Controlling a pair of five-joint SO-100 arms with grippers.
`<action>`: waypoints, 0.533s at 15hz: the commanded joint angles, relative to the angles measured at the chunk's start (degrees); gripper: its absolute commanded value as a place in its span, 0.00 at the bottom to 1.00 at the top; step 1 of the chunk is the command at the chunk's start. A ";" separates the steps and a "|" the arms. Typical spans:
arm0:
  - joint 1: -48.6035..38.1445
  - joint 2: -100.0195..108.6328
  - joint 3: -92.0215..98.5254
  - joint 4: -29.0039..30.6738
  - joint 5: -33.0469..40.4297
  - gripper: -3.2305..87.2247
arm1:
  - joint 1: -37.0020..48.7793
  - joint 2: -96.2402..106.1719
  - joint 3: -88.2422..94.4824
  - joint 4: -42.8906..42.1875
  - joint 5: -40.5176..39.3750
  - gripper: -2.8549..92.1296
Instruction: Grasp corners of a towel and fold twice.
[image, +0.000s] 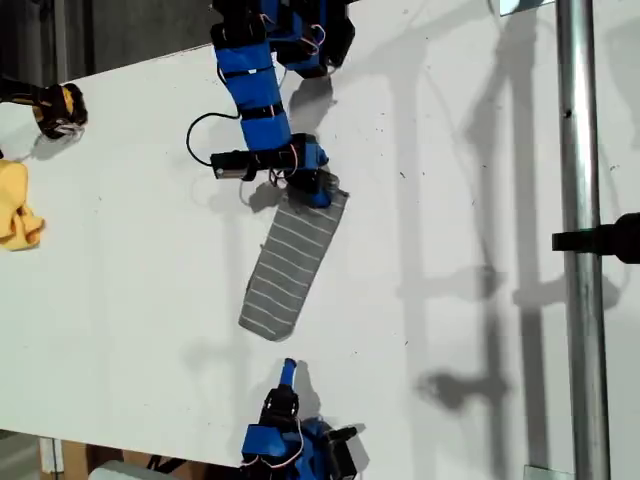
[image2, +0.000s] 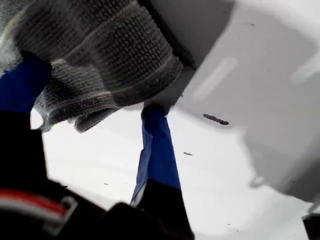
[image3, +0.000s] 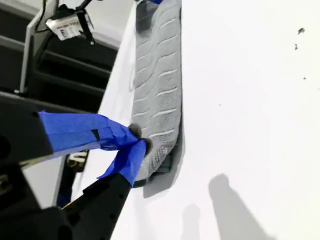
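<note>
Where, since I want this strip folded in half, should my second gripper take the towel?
Probably a corner of the towel at its free short end, coming from the exterior view's bottom, where my second gripper sits. It lies as a flat strip, its other end at my first gripper.

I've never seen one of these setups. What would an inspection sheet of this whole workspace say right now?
Surface: white flat table, small dark specks.
Job's things: grey white-striped fabric towel, folded into a long strip, lying flat.
Clutter: small yellow cloth at the exterior view's left edge.
Grippers: my first gripper, blue-taped fingers, is open at the towel's far end; my second gripper looks shut, apart from the near end in the exterior view.
Cables: black cable looping beside the first arm.
Surroundings: metal pole at the exterior view's right; black-and-yellow object at its upper left.
</note>
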 joint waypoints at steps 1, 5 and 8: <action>0.53 0.44 -0.79 0.18 -0.53 0.02 | 3.69 -1.14 -3.69 0.97 -3.52 0.43; 1.14 0.44 -1.14 0.26 -0.62 0.02 | 7.65 -0.88 -3.78 -0.79 -8.61 0.16; 1.49 0.44 -1.32 0.44 -0.79 0.02 | 8.35 -0.70 -3.96 -1.14 -9.05 0.03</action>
